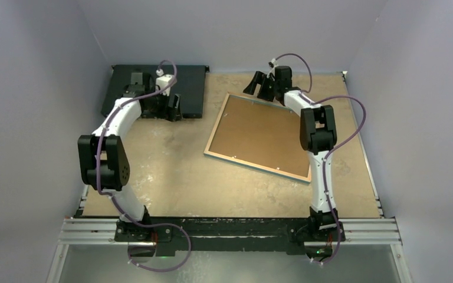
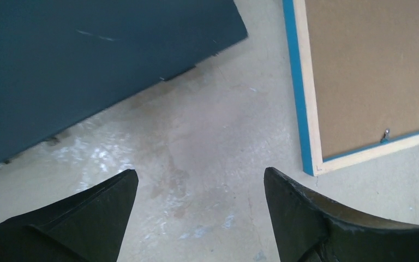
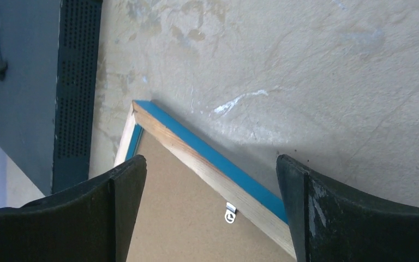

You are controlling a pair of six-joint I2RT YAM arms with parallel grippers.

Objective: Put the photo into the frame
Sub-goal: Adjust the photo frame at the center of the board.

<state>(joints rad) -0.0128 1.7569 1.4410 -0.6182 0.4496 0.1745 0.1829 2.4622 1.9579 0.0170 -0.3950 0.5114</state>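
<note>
The frame lies face down in the middle of the table, blue edge and bare wood back up, with the brown fibreboard backing panel seated in it. The photo is not in view. My right gripper is open and empty above the frame's far corner; a small metal clip on the backing shows between its fingers. My left gripper is open and empty over bare table between the black box and the frame's left edge.
A flat black box lies at the back left, also in the left wrist view. Grey walls close in the table at the left, back and right. A metal rail runs along the near edge.
</note>
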